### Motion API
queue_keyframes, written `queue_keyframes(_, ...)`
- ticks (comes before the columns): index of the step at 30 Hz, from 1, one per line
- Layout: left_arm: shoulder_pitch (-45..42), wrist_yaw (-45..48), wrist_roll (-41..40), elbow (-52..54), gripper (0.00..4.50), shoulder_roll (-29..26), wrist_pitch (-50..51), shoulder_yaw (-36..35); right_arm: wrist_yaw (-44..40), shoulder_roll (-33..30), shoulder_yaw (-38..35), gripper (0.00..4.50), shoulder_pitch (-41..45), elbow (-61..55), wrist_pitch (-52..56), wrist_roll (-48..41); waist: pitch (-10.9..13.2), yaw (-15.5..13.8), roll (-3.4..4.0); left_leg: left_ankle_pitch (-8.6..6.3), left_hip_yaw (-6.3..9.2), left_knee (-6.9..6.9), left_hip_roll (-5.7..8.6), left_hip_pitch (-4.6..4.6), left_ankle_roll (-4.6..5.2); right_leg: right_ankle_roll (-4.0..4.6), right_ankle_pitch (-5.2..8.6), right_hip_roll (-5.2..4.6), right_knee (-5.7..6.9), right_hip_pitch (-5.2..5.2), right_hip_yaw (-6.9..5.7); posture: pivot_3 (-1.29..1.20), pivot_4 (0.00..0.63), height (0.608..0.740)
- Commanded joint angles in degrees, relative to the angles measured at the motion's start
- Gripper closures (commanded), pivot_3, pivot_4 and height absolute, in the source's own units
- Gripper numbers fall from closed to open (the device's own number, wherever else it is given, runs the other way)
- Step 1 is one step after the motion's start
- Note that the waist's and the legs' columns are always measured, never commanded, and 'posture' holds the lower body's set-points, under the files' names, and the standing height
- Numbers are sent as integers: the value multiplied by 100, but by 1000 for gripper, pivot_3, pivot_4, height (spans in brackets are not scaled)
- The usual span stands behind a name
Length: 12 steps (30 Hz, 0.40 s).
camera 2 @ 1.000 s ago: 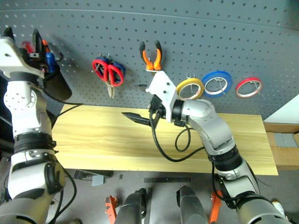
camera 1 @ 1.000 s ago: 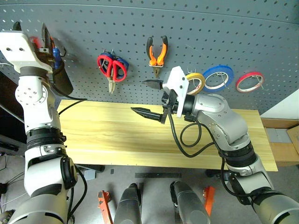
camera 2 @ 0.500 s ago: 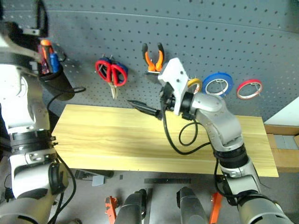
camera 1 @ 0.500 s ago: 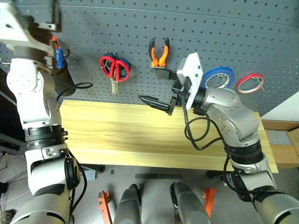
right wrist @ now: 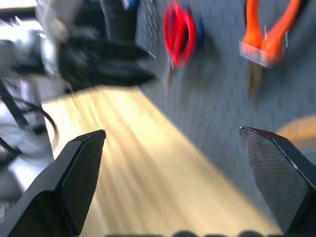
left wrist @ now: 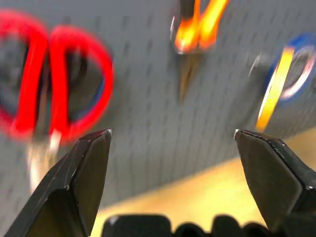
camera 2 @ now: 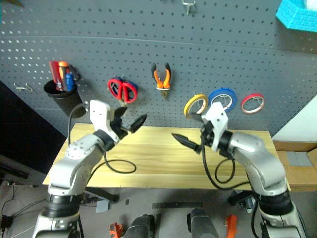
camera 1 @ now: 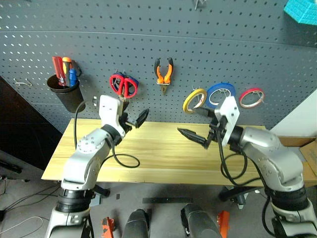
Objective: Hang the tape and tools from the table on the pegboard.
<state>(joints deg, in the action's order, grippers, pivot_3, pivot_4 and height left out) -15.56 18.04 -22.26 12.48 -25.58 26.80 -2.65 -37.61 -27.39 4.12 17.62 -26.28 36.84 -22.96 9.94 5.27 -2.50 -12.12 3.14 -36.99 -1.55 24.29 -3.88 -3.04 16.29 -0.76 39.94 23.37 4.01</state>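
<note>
The pegboard (camera 1: 148,44) carries the yellow tape (camera 1: 194,100), the red-handled scissors (camera 1: 124,85) and the small orange pliers (camera 1: 164,72), each on a hook. A red-handled screwdriver (camera 1: 56,66) stands in a black cup (camera 1: 66,95) on the board. Below lies the wooden table (camera 1: 148,153). My left gripper (camera 1: 134,115) hovers open over the table's left half, pointing toward the scissors (left wrist: 54,84), with nothing between its fingers (left wrist: 79,173). My right gripper (camera 1: 190,121) hovers open over the table's right half, below the tape, also holding nothing.
A blue tape ring (camera 1: 220,94) and a red tape ring (camera 1: 251,97) hang right of the yellow one. Orange and blue handles share the cup. A teal object (camera 1: 302,10) sits at the top right, and cardboard boxes (camera 1: 304,146) lie right of the table.
The camera has tilted, showing more of the board. My left gripper came down from the cup, still well above the table. My right gripper drew rightward. Both stayed open.
</note>
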Motion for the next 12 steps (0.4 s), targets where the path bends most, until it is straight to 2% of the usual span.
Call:
queue_keyframes(1,319,-24,323,-271,238,129,-379,-30,537,307,-8,0,-330,622,-1084,658,-79,2,5,-1,-7,3,0,-36,1,1,1,3,-4,-30,6,-105,40,740)
queue_keyframes(4,570,-149,564,-701,238,345,-764,-100,915,541,-38,0,-562,1448,-1916,1163,-210,25,20,3,-13,2,-9,-62,5,5,-1,16,-29,-63,10,-104,33,740)
queue_keyframes(6,635,-268,767,-966,238,439,-1021,-152,1110,667,-83,0,-625,2009,-2398,1388,-236,42,30,2,-13,14,-17,-150,5,-4,3,24,-80,-168,8,-100,26,740)
queue_keyframes(7,650,-378,849,-1115,238,497,-1138,-216,1225,730,-100,0,-636,2304,-2648,1498,-268,42,29,2,-11,17,-18,-161,6,4,2,27,-97,-185,8,-96,23,740)
queue_keyframes(12,652,-782,1196,-1610,238,616,-1609,-448,1574,982,-245,0,-607,3339,-3296,1712,-366,41,34,2,-12,15,-19,-161,6,-10,-8,27,-97,-189,12,-77,12,740)
